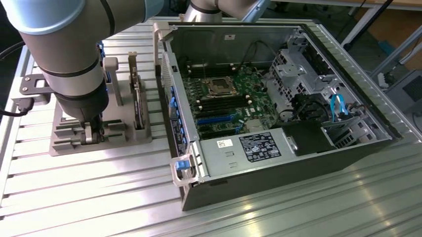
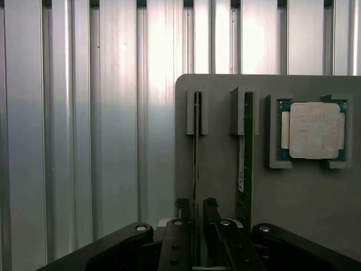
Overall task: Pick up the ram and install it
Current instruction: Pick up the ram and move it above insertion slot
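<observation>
A thin ram (image 2: 196, 147) stands on edge in a slot of the grey holder (image 2: 299, 203). My gripper (image 2: 196, 208) is lowered over the middle of it, with one dark finger (image 2: 181, 212) on each side and a narrow gap left to the board, so it is open. A second ram (image 2: 246, 158) stands in the neighbouring slot. In the exterior view my gripper (image 1: 91, 137) is down at the holder (image 1: 66, 145) on that view's left, the arm covering the stick under it, with the other ram (image 1: 135, 96) upright beside it.
A square silver processor chip (image 2: 316, 131) lies in a recess of the holder. The open computer case (image 1: 369, 148) lies on the ribbed metal table (image 1: 79, 197) at the exterior view's right, its motherboard (image 1: 221, 103) facing up with dark memory slots (image 1: 212, 104).
</observation>
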`<state>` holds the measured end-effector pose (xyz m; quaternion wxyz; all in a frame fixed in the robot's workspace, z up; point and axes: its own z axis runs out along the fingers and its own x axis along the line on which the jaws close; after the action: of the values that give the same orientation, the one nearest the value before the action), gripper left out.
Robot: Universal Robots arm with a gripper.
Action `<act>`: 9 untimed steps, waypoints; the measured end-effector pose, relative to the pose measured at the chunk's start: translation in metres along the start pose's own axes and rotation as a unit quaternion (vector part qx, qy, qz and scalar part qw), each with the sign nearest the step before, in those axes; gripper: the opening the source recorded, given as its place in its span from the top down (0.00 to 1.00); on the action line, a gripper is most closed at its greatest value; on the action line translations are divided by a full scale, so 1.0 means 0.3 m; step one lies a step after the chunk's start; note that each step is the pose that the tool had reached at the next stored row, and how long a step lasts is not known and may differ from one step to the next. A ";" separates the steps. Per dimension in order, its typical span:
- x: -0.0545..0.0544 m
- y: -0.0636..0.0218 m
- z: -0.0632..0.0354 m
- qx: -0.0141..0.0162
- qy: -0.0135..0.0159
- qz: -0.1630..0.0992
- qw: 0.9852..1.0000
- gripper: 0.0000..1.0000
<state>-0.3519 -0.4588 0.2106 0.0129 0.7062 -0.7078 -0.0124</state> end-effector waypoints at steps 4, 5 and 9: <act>0.001 0.000 0.001 0.000 0.000 0.000 1.000 0.76; 0.001 0.000 0.003 0.000 0.000 0.000 1.000 0.76; 0.000 0.000 0.003 0.000 0.000 0.000 1.000 0.76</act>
<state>-0.3518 -0.4589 0.2095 0.0129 0.7062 -0.7078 -0.0124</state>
